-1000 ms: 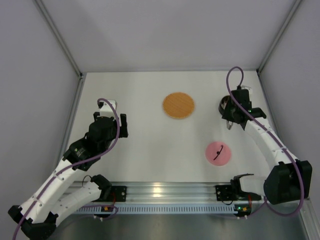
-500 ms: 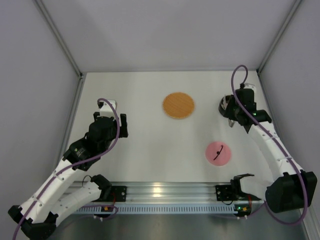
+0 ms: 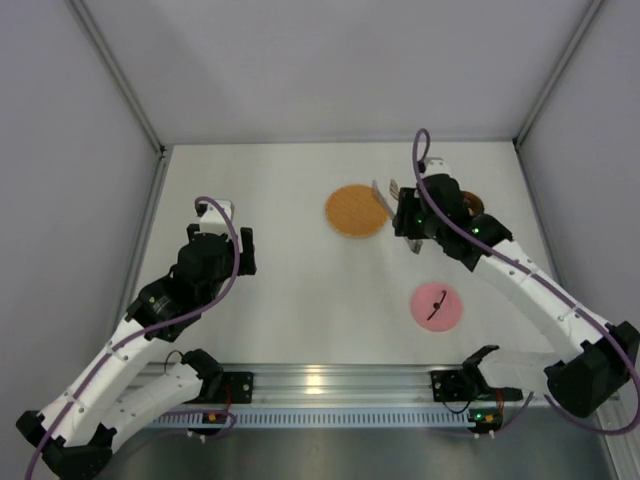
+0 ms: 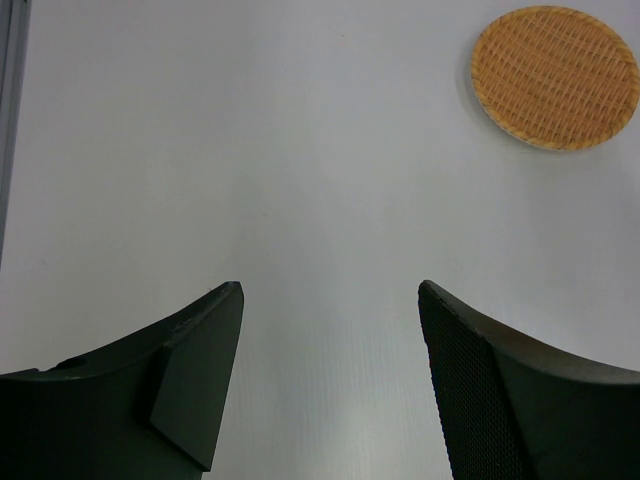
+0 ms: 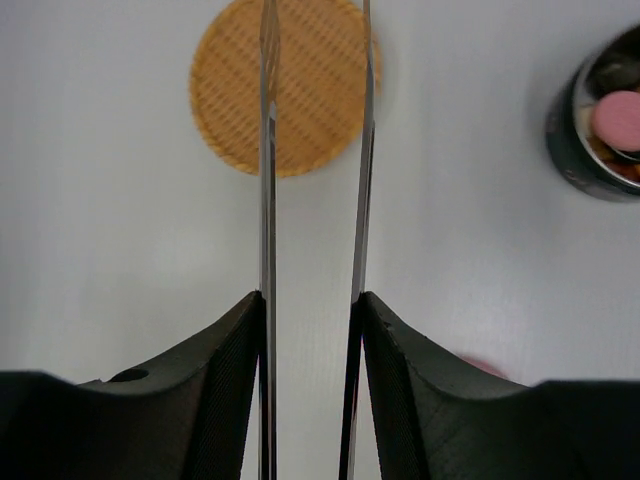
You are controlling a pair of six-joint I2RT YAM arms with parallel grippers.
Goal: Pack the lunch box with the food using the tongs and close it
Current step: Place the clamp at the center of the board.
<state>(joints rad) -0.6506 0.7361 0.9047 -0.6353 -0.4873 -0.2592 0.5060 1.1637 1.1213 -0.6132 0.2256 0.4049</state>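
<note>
My right gripper [image 5: 313, 300] is shut on the tongs [image 5: 268, 200], one slender silver arm against each finger. The tong tips reach over the edge of the round orange-brown mat [image 5: 300, 90] and carry nothing. In the top view the right gripper [image 3: 408, 218] hangs just right of the mat [image 3: 357, 211], with the tongs [image 3: 384, 192] pointing to the far side. The steel lunch box [image 5: 570, 130] stands to the right with food [image 5: 618, 118] inside, a pink piece on top. Its rim [image 3: 477, 207] peeks out behind the right arm. My left gripper [image 4: 330, 290] is open over bare table.
A pink disc lid [image 3: 437, 305] with a dark handle lies on the table in front of the right arm. Grey walls close the table on the left, far and right sides. The left gripper [image 3: 226, 248] hovers near the left side.
My right arm has swung left with the tongs, from over the lunch box to beside the orange mat. The left arm has not moved.
</note>
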